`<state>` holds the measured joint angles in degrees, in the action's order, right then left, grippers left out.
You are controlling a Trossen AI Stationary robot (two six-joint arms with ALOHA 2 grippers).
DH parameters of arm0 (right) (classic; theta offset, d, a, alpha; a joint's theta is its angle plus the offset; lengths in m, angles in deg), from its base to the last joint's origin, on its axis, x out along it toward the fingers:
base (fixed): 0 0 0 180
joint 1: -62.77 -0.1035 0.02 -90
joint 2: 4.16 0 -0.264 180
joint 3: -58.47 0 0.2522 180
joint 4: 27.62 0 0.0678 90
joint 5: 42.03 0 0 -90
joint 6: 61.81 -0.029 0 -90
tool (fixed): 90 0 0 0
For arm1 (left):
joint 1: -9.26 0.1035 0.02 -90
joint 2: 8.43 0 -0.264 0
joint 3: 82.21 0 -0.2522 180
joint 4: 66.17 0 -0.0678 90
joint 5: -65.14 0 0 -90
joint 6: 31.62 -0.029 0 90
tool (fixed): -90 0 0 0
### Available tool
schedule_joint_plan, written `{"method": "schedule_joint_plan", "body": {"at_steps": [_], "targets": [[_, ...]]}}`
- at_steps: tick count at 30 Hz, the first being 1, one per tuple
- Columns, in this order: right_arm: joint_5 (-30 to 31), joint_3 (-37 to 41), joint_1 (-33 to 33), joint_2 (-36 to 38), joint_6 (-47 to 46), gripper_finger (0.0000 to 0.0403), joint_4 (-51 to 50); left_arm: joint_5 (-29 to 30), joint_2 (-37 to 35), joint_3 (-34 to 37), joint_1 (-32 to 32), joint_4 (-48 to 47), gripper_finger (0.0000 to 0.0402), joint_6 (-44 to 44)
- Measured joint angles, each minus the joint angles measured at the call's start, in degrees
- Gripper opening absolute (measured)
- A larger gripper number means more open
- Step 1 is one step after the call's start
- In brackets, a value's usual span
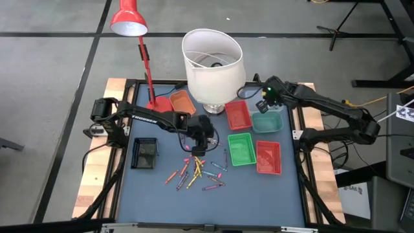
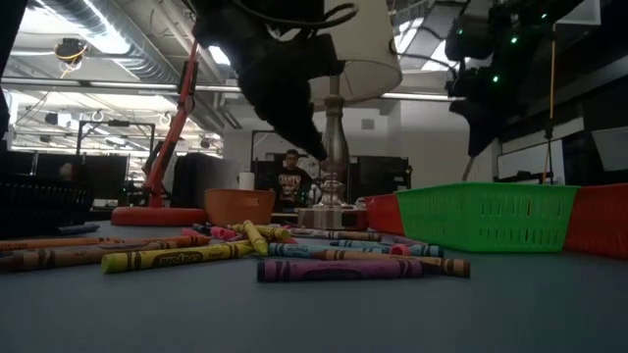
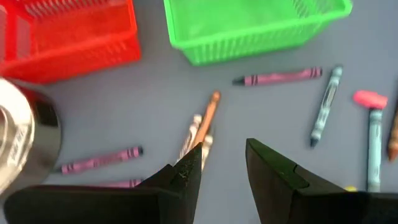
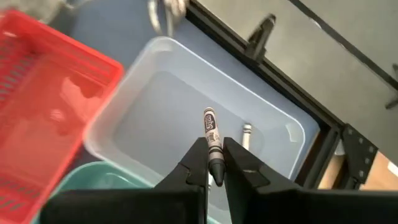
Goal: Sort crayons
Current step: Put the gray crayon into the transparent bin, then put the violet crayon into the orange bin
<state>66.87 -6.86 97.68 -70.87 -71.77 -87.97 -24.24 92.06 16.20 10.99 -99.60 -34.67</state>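
Several crayons (image 1: 197, 169) of mixed colours lie loose on the blue-grey mat (image 1: 162, 194); in the low view they lie in a loose jumble. My left gripper (image 3: 222, 152) hangs open just above their far end, with an orange crayon (image 3: 208, 115) ahead of its fingertips, and it touches nothing. My right gripper (image 4: 215, 163) is at the far right (image 1: 267, 98), shut on a dark grey crayon (image 4: 212, 134) over a pale tray (image 4: 155, 118). In that tray lies another grey crayon (image 4: 246, 134). My right gripper pinches the dark grey crayon at its pointed end (image 4: 217, 167) between its two fingertips. The fingers slant downward, and the crayon runs on ahead of them, in line with them. Its blunt end (image 4: 208, 113) sticks out free, clear above the pale tray's floor.
Beside the pile stand a green tray (image 1: 241, 148) and a red tray (image 1: 268, 157); farther back are a second red tray (image 1: 238, 115), a teal tray (image 1: 267, 122) and an orange one (image 1: 182, 101). A black tray (image 1: 145, 153) stands left. A white-shaded lamp (image 1: 212, 58) and a red desk lamp (image 1: 129, 19) stand at the back.
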Motion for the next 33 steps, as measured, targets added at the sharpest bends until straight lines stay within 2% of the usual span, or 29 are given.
{"method": "schedule_joint_plan", "body": {"at_steps": [7,17,28,33], "targets": [[-0.01,0.00,1.64,-4.47,0.01,0.0044,0.20,0.50,0.00,0.00,0.04,-5.89,0.0109,1.84],[-0.02,0.00,1.49,-5.58,-0.09,0.0053,0.24,6.06,0.42,0.25,1.45,-6.83,0.0109,22.61],[-0.02,0.00,1.49,-5.58,-0.20,0.0113,0.22,17.84,0.48,6.18,1.36,-0.94,0.0109,35.58],[-0.02,0.00,1.49,-5.58,-0.20,0.0122,0.20,20.04,0.48,9.14,1.39,5.83,0.0109,38.74]]}}
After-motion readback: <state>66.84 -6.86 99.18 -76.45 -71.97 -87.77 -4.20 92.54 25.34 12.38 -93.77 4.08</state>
